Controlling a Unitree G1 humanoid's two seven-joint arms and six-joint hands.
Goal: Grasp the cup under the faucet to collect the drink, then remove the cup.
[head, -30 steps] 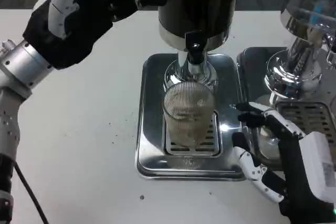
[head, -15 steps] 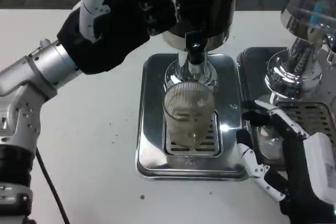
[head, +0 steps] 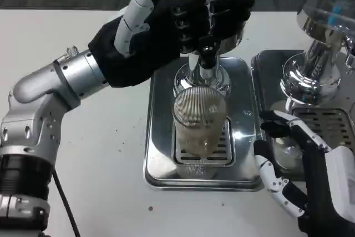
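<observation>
While the cup (head: 199, 121) stands on the tray (head: 161, 154) at frame centre, this is how the head view reads:

Step in hand: as I judge it, working the faucet (head: 206, 54) so drink runs into the cup; the left hand (head: 191, 18) sits at the dispenser (head: 233, 31) above it.

How to do it well: press on the tap lever alone, straight and steady, without nudging the cup off the grate (head: 219, 151). Keep the cup centred under the spout. Hold the right hand (head: 302, 176) ready beside the tray until the flow stops.

Cup: upright, ribbed, clear, directly below the faucet at mid-frame, on the grate. Whether any drink is in it I cannot tell.

Left hand: upper middle of the frame, fingers stretched nearly straight across the front of the dispenser just above the faucet. It touches the dispenser body; whether it truly grips a lever I cannot tell.

Right hand: lower right of the frame, fingers spread, holding nothing, just beside the tray's right edge and apart from the cup.

Risk: a sideways push may shift the cup or spill.
</observation>
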